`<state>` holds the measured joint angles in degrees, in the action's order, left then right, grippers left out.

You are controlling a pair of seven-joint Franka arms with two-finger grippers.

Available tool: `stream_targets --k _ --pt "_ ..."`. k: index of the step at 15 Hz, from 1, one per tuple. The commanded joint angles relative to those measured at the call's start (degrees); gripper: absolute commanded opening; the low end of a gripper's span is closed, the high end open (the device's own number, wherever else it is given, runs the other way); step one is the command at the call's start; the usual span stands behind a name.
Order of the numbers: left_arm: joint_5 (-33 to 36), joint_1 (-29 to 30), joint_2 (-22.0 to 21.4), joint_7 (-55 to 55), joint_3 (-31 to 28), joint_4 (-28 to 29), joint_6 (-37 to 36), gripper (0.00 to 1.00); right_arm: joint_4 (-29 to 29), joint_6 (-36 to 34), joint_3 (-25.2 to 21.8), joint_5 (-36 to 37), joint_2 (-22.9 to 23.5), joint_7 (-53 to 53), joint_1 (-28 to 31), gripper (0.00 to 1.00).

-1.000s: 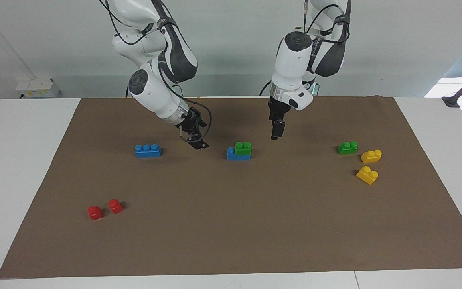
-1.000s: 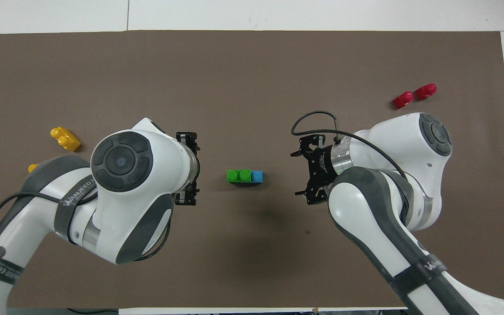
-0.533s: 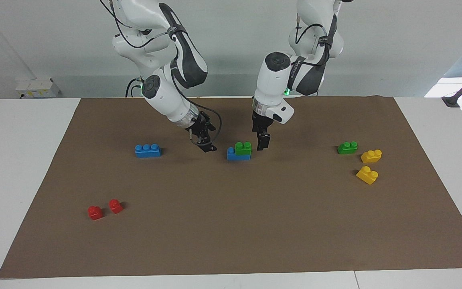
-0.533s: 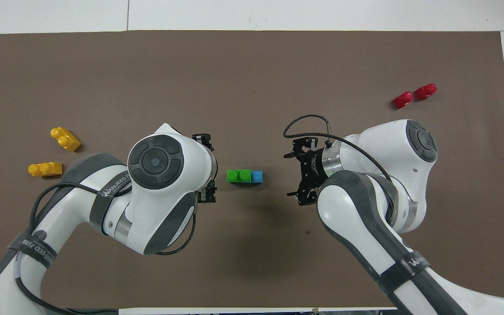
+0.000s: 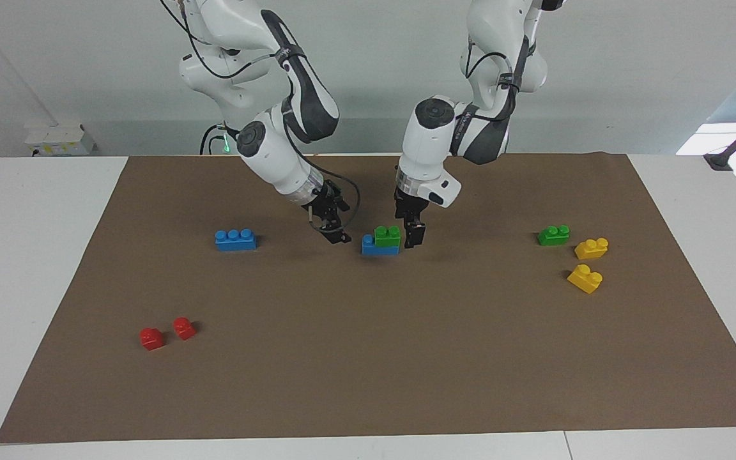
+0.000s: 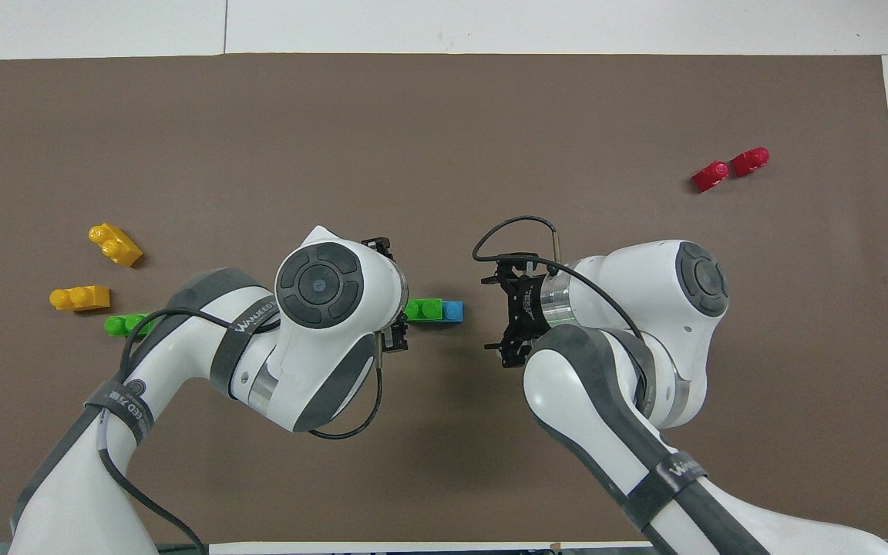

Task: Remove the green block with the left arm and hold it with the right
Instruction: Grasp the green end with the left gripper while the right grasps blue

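Observation:
A green block (image 5: 387, 235) (image 6: 425, 309) sits pressed onto one end of a blue brick (image 5: 377, 248) (image 6: 452, 311) in the middle of the brown mat. My left gripper (image 5: 414, 239) is open and still well above the mat, near the block's end toward the left arm; it does not touch the block. In the overhead view the left wrist covers part of the block. My right gripper (image 5: 337, 235) (image 6: 499, 317) is open, tilted, well above the mat beside the blue brick's other end, apart from it.
A second green block (image 5: 553, 235) (image 6: 126, 324) and two yellow bricks (image 5: 591, 248) (image 5: 585, 278) lie toward the left arm's end. A loose blue brick (image 5: 235, 239) and two red bricks (image 5: 167, 333) (image 6: 729, 168) lie toward the right arm's end.
Both grippers have come down and moved inward toward the stacked pair, the left one now near but still higher than the green block. The bricks have not moved.

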<state>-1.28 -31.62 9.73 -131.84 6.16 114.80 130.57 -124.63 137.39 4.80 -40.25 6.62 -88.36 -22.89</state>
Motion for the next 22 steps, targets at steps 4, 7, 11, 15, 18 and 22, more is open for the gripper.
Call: stream_targets --k 4,7,11,15,18,22 --pt "0.32 -3.98 3.19 -1.93 -0.97 -0.02 0.75 1.00 -1.31 3.41 0.04 -3.00 1.19 -0.06 -2.16 1.00" --pt "0.32 -4.24 3.19 -3.14 -0.97 0.07 0.48 1.00 -1.31 5.78 0.04 -3.08 2.87 0.03 -3.65 1.00" --pt "0.32 -4.24 3.10 -3.51 -0.97 0.51 0.30 1.00 -1.31 8.15 0.04 -3.08 4.63 0.03 -4.70 1.00" --pt "0.32 -4.24 2.84 -3.51 -0.97 1.03 0.30 1.00 -1.14 10.61 0.13 -3.08 6.56 0.30 -4.97 1.00" --pt "0.32 -3.98 2.84 -3.33 -0.97 1.39 0.39 1.00 -1.14 11.49 0.13 -3.08 7.70 0.73 -5.06 1.00" --pt "0.32 -3.72 2.75 -3.42 -0.97 1.47 0.83 1.00 -1.05 13.43 0.13 -6.06 8.50 2.41 -6.20 1.00"
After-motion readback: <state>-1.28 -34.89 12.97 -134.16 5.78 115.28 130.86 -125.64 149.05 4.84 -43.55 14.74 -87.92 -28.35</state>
